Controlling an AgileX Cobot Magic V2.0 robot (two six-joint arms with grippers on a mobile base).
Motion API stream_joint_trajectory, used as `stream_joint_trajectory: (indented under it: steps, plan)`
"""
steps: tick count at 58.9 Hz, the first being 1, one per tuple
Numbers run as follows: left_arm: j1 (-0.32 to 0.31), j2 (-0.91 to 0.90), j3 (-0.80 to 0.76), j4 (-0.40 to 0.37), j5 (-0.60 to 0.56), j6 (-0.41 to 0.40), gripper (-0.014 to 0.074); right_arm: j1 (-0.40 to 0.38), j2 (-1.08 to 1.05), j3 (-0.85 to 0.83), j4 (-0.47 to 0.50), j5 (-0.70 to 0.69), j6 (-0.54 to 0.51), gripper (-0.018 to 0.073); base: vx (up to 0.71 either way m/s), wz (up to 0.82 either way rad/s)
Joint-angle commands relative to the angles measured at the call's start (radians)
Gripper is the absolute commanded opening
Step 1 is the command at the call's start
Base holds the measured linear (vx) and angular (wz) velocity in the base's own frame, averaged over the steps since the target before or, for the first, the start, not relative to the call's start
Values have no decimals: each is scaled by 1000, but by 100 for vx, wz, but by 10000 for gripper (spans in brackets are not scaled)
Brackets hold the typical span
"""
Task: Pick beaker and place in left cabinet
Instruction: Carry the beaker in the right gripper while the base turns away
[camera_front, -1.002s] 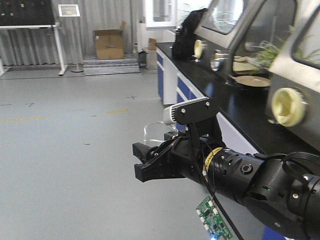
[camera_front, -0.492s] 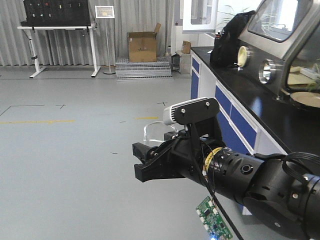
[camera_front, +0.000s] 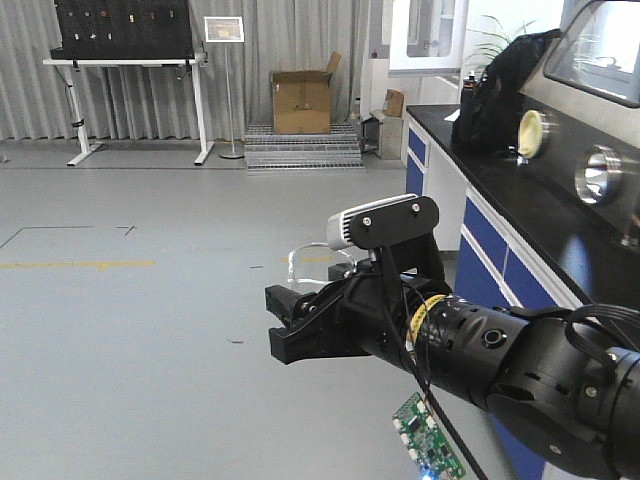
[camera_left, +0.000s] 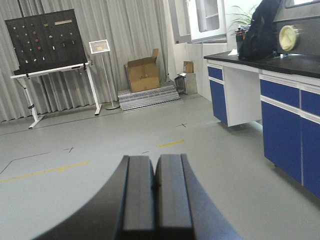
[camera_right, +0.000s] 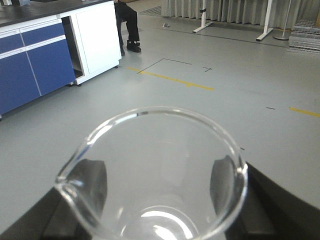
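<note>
While the right wrist view looks down on it, the beaker (camera_right: 160, 170) stands upright between the dark fingers (camera_right: 277, 200) of the right gripper (camera_front: 286, 326), which clasps it on both sides above the grey floor (camera_front: 130, 330). The front view hides its lower part, so the contact there seems likely, not certain. The left gripper (camera_left: 155, 185) is pressed together, holding nothing.
</note>
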Motion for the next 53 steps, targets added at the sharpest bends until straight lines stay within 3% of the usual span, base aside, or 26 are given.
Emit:
stream_joint_trajectory:
  steps: [1,53]
  plan:
    - [-1,-19,16,-3,-75,-3,1,-2,-40,-33,-1,-78,-2,-6,52,4]
    - [-1,-19,16,-3,-75,-3,1,-2,-40,-33,-1,-78,-2,-6,59,6]
